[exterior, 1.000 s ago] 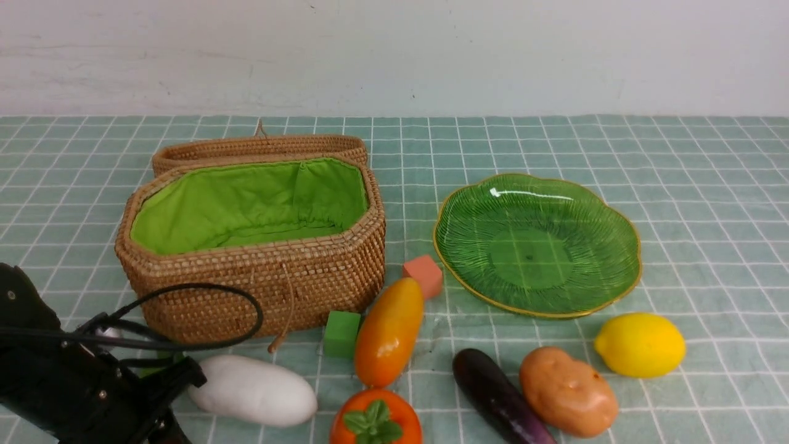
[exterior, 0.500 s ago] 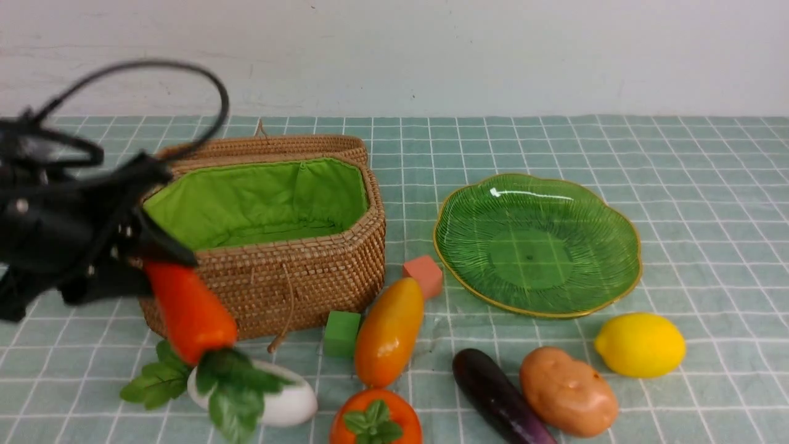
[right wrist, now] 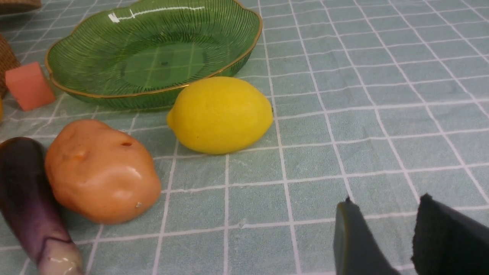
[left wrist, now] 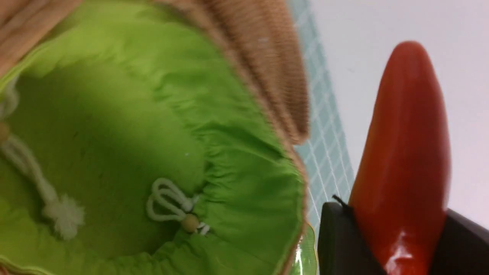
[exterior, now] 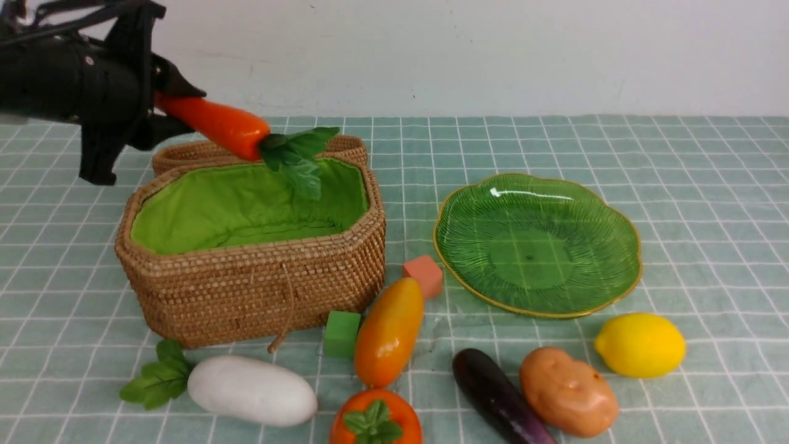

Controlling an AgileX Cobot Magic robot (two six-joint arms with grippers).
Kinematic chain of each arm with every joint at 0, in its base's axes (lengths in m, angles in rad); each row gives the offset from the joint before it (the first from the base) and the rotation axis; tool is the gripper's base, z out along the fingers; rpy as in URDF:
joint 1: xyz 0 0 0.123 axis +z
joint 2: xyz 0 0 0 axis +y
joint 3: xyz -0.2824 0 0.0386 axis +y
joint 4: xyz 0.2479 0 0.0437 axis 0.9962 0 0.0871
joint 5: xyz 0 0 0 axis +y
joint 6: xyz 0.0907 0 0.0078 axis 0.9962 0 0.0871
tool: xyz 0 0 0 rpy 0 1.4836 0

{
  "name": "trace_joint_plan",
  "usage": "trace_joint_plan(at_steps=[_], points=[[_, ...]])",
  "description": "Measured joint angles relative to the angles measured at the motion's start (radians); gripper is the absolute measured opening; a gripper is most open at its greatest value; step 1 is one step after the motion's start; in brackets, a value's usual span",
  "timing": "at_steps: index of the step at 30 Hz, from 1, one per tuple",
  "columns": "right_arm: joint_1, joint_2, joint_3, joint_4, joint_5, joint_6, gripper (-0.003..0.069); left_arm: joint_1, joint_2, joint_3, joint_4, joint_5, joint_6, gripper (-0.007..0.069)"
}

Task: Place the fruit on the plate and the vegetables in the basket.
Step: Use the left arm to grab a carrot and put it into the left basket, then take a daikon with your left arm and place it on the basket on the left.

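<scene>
My left gripper (exterior: 165, 106) is shut on the narrow end of a carrot (exterior: 212, 126) with green leaves, held level above the back rim of the open wicker basket (exterior: 246, 277). The left wrist view shows the carrot (left wrist: 405, 152) between the black fingers, against the white wall. On the cloth lie the white radish (exterior: 253, 390), eggplant (exterior: 496, 398), potato (exterior: 567, 391), mango (exterior: 388, 333), persimmon (exterior: 376, 419) and lemon (exterior: 640, 344). The green plate (exterior: 536, 246) holds nothing. My right gripper (right wrist: 386, 206) stands open over bare cloth near the lemon (right wrist: 221, 114).
The basket's wicker lid (exterior: 259, 147) lies right behind it. A salmon cube (exterior: 423, 275) and a green cube (exterior: 342, 333) sit between the basket and the plate. A white wall closes off the back of the table.
My left arm rose from the cloth beside the radish with the carrot and swung it up over the basket's back rim. The radish stayed on the cloth.
</scene>
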Motion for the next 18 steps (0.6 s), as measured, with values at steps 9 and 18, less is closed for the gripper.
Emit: trace_joint_plan(at_steps=[9, 18], points=[[0.0, 0.0, 0.0, 0.0, 0.0, 0.0, 0.0242, 0.0, 0.11, 0.0, -0.001, -0.007, -0.026, 0.0419], [0.0, 0.0, 0.0, 0.0, 0.0, 0.0, 0.0242, 0.0, 0.086, 0.0, 0.0, 0.015, 0.185, 0.0431]])
